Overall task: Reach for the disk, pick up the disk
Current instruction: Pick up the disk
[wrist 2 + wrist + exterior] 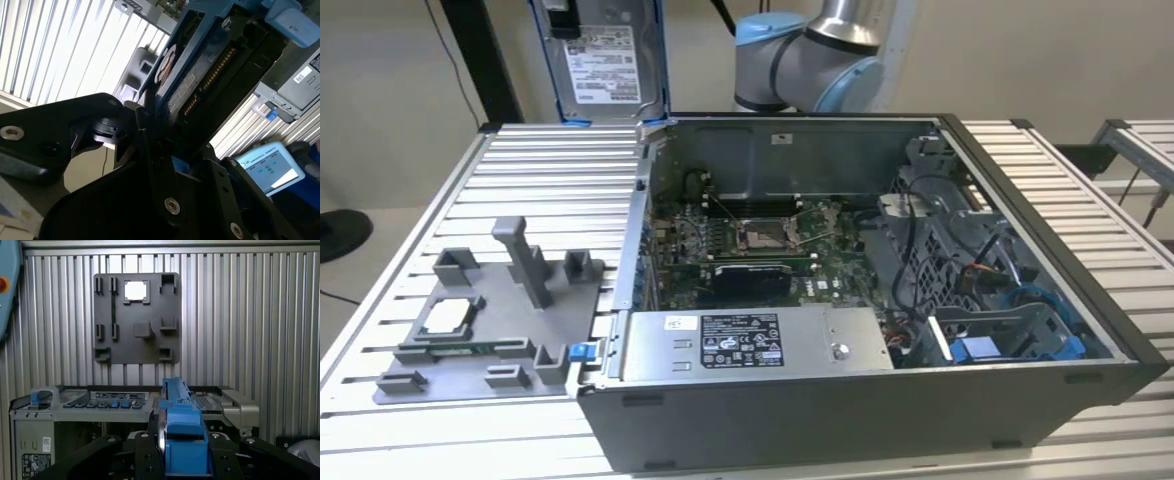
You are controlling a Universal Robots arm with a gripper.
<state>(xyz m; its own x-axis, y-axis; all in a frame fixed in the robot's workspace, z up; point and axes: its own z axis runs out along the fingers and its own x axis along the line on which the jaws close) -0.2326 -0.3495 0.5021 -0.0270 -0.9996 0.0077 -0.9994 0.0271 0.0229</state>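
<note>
Exterior view first: the disk (603,62) stands upright on its edge at the far side, towards the exterior view's left, label facing the camera and blue bracket (654,60) running down its side. It sits high over the far edge of the ribbed metal table (547,160), just outside the far left corner of the open computer case (854,400). The arm (807,55) rises behind the case's far wall.

Now the second wrist view, and here's the grip: the gripper (175,150) has its black fingers (145,125) clamped on the disk (200,75), circuit-board side showing. In the first wrist view the same story, with the gripper (184,460) pressing in on both sides of the disk's (180,425) blue edge.

Past the disk in that view lies the grey fixture plate (135,345), flat on the table, a small silver chip (135,290) seated in one of its pockets. Exterior view again: that plate (480,330) is on the near left, chip (450,315) on it, well apart from the disk. Inside the case, a long grey box (747,345) lies along the near wall.
</note>
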